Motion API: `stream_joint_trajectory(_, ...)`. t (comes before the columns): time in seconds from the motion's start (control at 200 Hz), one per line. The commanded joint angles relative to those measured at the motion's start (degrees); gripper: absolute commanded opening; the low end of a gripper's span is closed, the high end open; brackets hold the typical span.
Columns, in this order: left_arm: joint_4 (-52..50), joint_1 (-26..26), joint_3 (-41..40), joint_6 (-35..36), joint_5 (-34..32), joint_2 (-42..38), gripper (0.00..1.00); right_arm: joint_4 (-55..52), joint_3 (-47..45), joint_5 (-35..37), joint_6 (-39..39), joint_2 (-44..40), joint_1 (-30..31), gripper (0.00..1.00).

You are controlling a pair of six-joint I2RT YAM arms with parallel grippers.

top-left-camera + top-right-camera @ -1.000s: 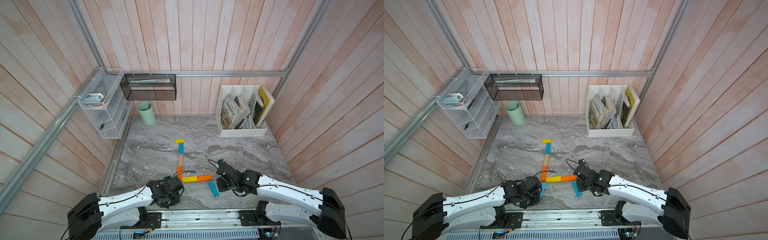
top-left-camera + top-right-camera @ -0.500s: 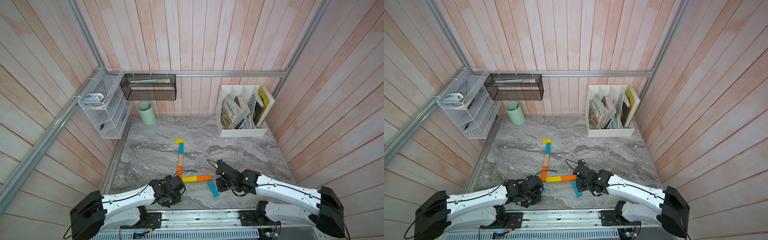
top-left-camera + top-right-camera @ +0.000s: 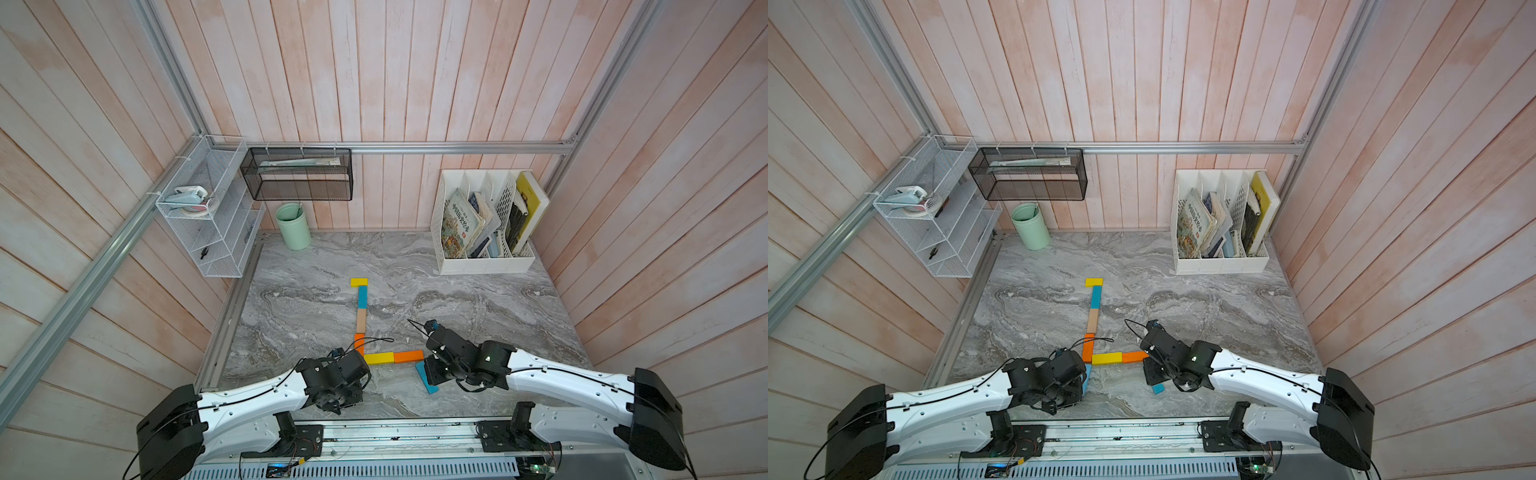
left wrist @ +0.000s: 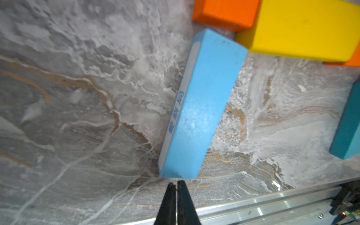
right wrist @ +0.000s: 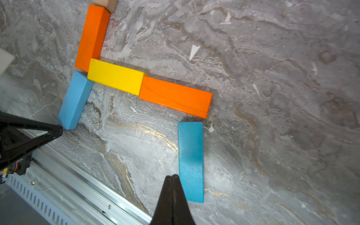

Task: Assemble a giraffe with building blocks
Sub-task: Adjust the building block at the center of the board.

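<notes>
The left gripper (image 4: pixel 176 183) is closed and empty, its tips just off the 6 o'clock end of the light blue leg block (image 4: pixel 202 105); whether they touch is unclear. The right gripper (image 5: pixel 172 176) is pinched closed, holding nothing, beside the long edge of the teal leg block (image 5: pixel 191 161). The giraffe (image 3: pixel 361 321) lies flat on the marble table (image 3: pixel 478 299), from centre toward 6 o'clock: yellow head (image 3: pixel 359 282) at 12, neck (image 3: pixel 362 296) running to 6, body bar (image 3: pixel 379 358) pointing to 3, legs splaying to 7 and 5.
</notes>
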Motion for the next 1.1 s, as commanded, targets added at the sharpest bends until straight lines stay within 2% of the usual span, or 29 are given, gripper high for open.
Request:
stream_joint_trajectory(0.0,-4.54,-0.28,0.67,-1.15,-2.10,-4.76,0.10,6.03,-0.11,-3.40,1.10,3.72,2.63,0.00)
stream_joint_trajectory(0.21,-11.12,-0.28,1.14,-3.38,-5.00,-13.69,0.12,11.80,2.56,-3.78,2.45,12.87,4.37,0.00)
stream_joint_trajectory(0.47,-10.84,-0.24,-0.25,-4.83,-6.52,-16.22,0.12,15.17,8.96,-8.34,1.13,24.73,7.44,0.00)
stream_joint_trajectory(0.73,-11.14,0.21,-1.46,-6.08,-8.30,-18.31,0.12,16.29,13.42,-9.42,1.98,30.14,10.74,0.00)
stream_joint_trajectory(0.98,-16.01,3.76,-0.10,-4.69,-10.53,-22.23,0.12,18.06,17.33,-10.89,2.23,35.88,12.84,0.00)
stream_joint_trajectory(1.0,-16.20,5.72,0.01,-4.41,-10.54,-22.66,0.12,18.20,17.49,-10.93,2.27,36.11,12.84,0.00)
stream_joint_trajectory(1.095,-16.67,7.15,0.09,-3.35,-10.30,-23.60,0.12,18.13,18.36,-10.78,2.14,36.79,12.86,0.00)
